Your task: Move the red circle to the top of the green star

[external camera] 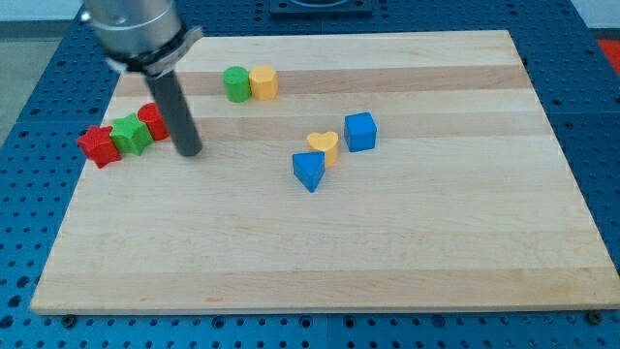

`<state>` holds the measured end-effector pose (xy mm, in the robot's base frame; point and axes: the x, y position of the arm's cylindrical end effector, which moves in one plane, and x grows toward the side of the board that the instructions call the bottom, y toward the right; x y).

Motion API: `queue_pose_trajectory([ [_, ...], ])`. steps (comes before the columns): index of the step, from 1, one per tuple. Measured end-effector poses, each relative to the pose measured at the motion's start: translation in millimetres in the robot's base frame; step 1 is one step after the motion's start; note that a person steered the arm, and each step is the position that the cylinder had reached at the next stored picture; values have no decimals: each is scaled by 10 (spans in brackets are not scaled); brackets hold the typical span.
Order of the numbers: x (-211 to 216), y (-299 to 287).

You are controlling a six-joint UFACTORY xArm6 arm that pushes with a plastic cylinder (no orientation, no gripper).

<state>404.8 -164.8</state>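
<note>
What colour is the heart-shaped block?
The heart block is yellow, seen in the camera view.

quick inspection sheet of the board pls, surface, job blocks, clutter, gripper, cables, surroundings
surface: pale wooden board, flat, no marks seen.
job's things: red circle touching the green star on its upper right; not yet above it.
clutter: red star touching the green star's left; green cylinder and yellow hexagonal block side by side near the view's top; yellow heart, blue cube and blue triangular block grouped mid-board.
grippers: none; my tip sits just right of the red circle.
cables: nothing seen.
surroundings: blue perforated table around the board.
</note>
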Motion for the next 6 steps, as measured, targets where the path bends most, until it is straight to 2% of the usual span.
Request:
queue_pose_trajectory([
  [1,-310,-164],
  [3,-368,-718],
  [5,-523,-421],
  [6,-889,-424],
])
